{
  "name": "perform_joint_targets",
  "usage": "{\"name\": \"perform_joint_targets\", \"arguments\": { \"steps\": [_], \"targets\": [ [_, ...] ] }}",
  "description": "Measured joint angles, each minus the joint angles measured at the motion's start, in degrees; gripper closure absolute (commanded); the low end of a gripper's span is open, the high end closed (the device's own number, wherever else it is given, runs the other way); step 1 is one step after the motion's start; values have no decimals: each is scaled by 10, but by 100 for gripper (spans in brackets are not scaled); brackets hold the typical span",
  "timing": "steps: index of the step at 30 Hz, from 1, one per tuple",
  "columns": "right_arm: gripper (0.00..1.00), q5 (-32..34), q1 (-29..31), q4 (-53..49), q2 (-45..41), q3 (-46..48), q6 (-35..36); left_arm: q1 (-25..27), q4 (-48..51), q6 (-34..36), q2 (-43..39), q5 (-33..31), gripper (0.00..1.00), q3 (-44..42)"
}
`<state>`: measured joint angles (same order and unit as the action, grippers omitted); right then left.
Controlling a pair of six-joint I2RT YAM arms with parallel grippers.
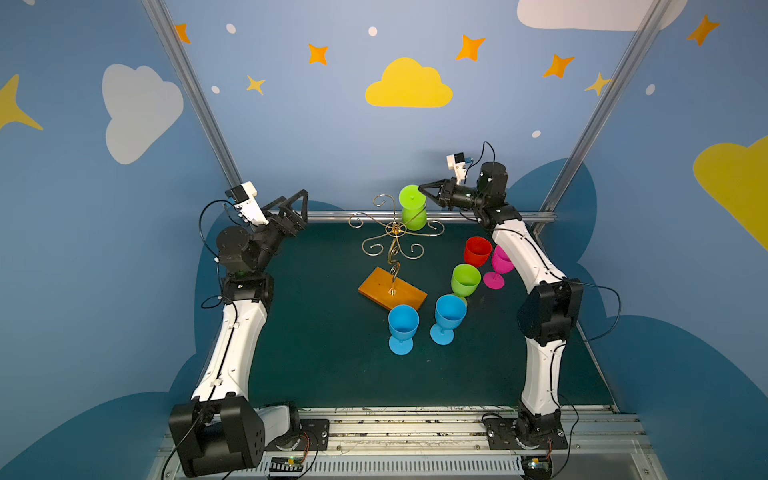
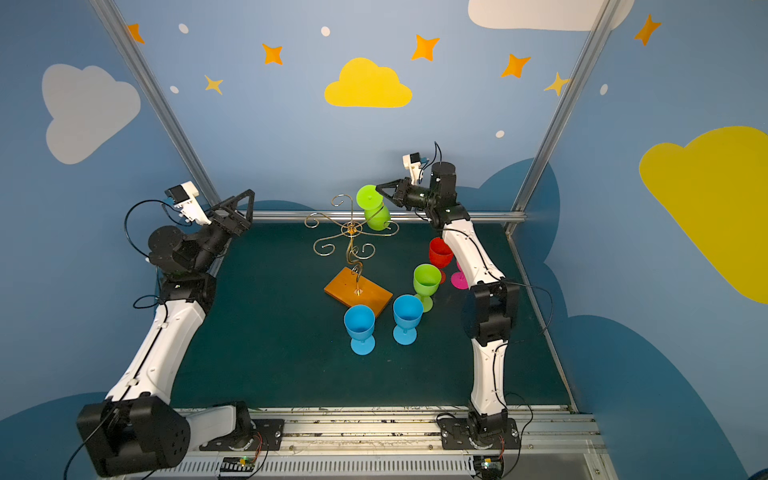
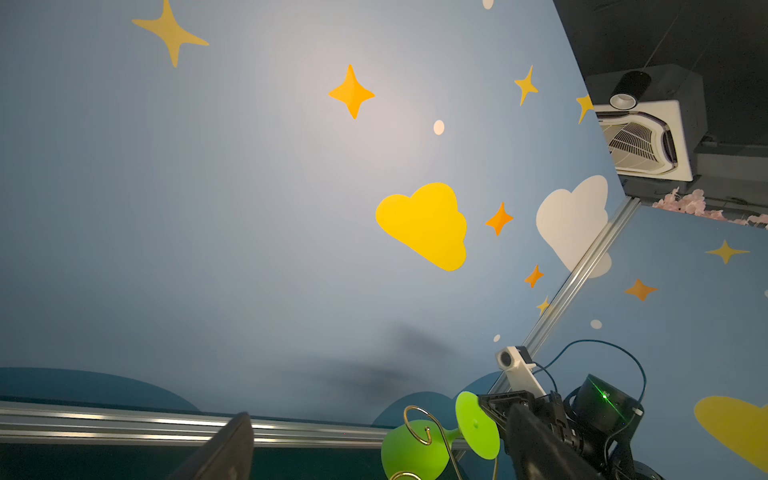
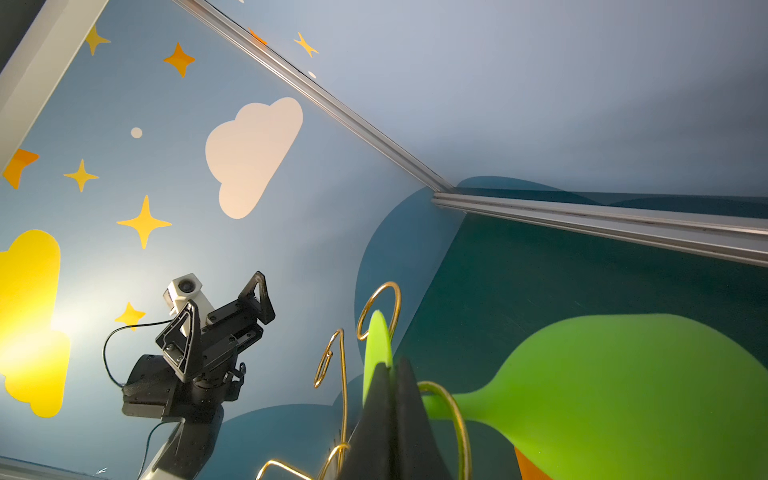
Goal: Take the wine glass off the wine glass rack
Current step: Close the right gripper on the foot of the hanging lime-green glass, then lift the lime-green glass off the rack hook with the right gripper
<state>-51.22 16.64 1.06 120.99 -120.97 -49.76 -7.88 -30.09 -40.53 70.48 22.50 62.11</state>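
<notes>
Above the wine glass rack [image 1: 394, 232], right gripper [image 1: 420, 188] clamped on hanging wine glass [image 1: 412, 208] foot.

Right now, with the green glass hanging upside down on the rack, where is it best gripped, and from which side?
Grip the flat foot disc at its rim, coming from the right, outer side. The hanging green glass has its foot on top, clear above the rack wires, while stem and bowl sit among the scrolls. The right end effector is already shut on that rim, so sliding outward along the arm looks feasible.
</notes>
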Motion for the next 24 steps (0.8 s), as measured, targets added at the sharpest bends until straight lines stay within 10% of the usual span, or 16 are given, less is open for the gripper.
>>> {"name": "perform_joint_targets", "arguments": {
  "steps": [24],
  "targets": [
    [100,-3,-20,61,-43,83,-43,0,0,0,-5,0,7,0]
  ]
}}
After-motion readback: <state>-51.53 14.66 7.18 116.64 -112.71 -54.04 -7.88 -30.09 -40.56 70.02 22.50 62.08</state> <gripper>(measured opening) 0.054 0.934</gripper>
